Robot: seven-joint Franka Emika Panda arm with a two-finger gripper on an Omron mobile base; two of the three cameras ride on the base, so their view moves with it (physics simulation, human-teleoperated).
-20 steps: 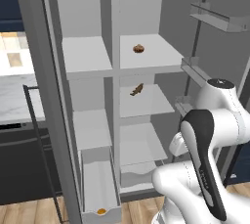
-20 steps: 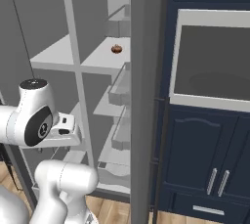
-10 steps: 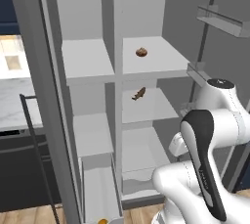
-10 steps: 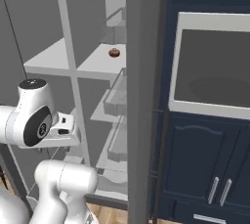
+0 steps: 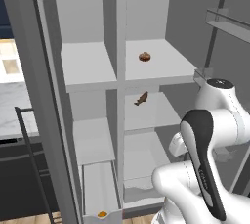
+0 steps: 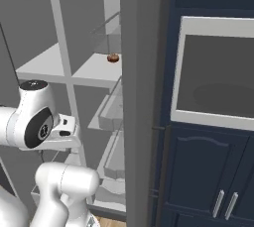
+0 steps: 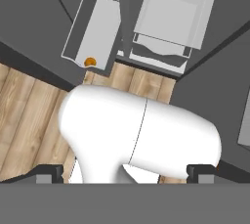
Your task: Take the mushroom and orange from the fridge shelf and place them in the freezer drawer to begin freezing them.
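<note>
Rendered home kitchen, shown by an open grey fridge (image 5: pixel 122 32) with shelves, navy cabinets (image 6: pixel 208 181), a built-in oven (image 6: pixel 218 77), wooden floor (image 7: pixel 29 120).

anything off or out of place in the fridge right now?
Nothing spilled or damaged. The orange already lies at the front of the pulled-out freezer drawer, while the mushroom sits on the fridge shelf. A dark pointed piece lies one shelf lower.

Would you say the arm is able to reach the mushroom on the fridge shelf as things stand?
Probably yes. The mushroom sits alone around the middle of the fridge shelf, with nothing before it. The gripper points down at the floor, so the arm must swing up first.
</note>
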